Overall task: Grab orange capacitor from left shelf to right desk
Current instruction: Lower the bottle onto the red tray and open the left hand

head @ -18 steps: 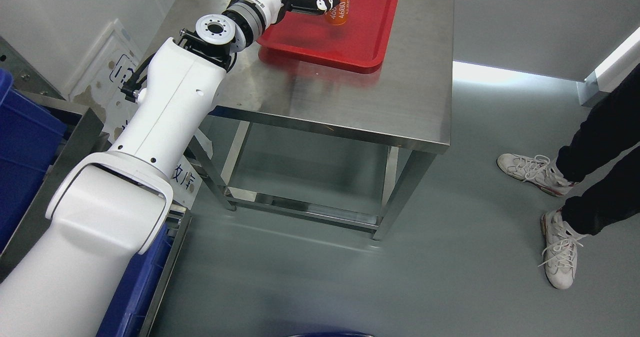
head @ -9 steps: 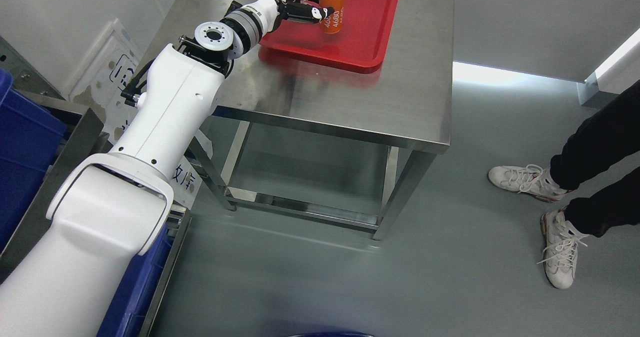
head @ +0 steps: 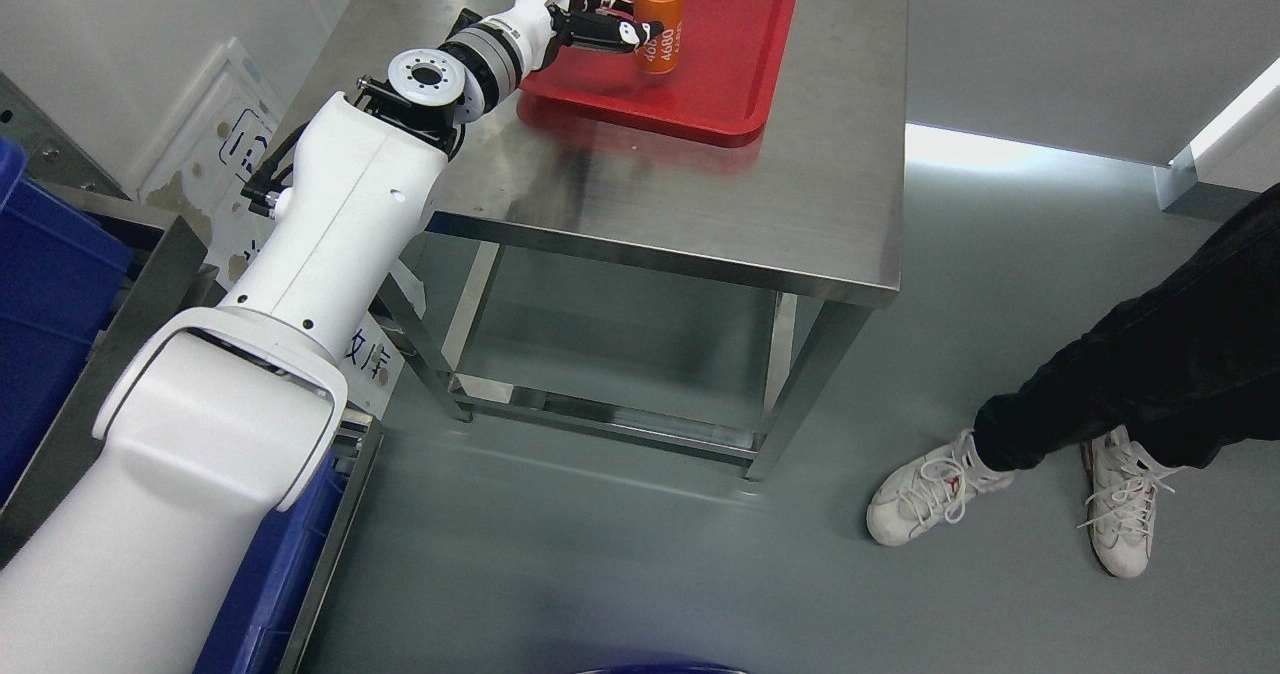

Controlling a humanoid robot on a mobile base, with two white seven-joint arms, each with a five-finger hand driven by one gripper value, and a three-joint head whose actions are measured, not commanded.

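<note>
- Left hand (head: 600,4) reaching over the red tray (head: 735,74), fingers (head: 612,32) wrapped on the orange capacitor (head: 659,22); thumb across its printed side, other fingers behind.
- Capacitor count: one. Cylinder, long axis near vertical, flat top face tipped slightly toward the camera, white "4680" print running along the body.
- Cannot tell whether its base touches the tray floor or sits just above it.
- Sits inside the tray, about midway between the left and right rims.
- Trays: one, red, shallow, on the far part of the steel bench (head: 700,204); top cut off by the frame edge. Only the capacitor visible in it.
- Benches: one, steel legs and lower frame, otherwise bare.
- Blue bins (head: 40,284) at the left edge, on a metal shelf frame (head: 130,314); contents hidden.
- Person at the right: black trouser legs (head: 1150,374), two white sneakers (head: 925,499) on the grey floor, well apart from the bench.
- Right arm out of frame.
</note>
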